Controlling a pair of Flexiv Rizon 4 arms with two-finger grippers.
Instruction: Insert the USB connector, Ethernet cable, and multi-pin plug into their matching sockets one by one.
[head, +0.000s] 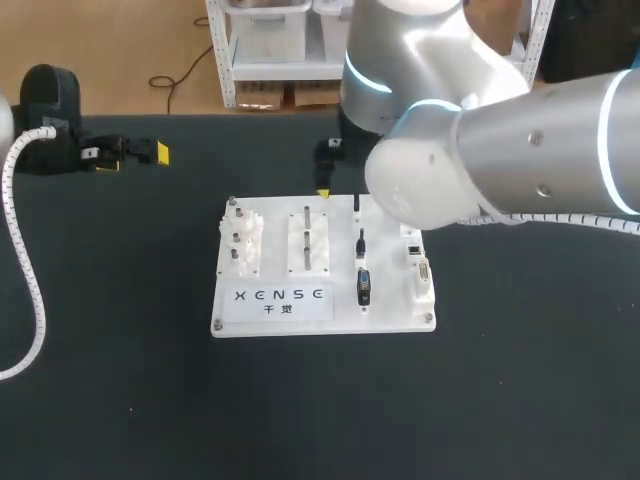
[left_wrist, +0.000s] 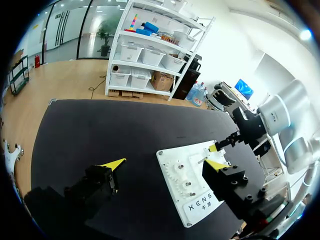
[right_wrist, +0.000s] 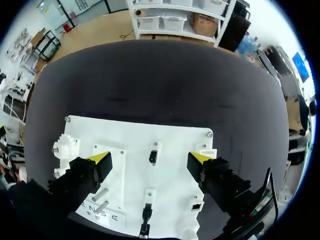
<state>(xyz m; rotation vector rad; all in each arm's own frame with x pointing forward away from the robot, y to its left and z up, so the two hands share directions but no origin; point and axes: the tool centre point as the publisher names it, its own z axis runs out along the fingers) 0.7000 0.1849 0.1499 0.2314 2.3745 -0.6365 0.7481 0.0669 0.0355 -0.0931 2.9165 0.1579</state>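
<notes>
Worktop (head: 120, 400), from left: left hand (head: 133, 157) spread and empty near the far edge, well apart from the white board (head: 275, 305); USB connector (head: 357, 205), Ethernet cable (head: 362, 243) and multi-pin plug (head: 363, 287) lined up on the board's right part; right hand (right_wrist: 150, 159) spread, empty, above the row's far end.

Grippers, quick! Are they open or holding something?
Left gripper: open, holding nothing.
Right gripper: open, holding nothing.
</notes>
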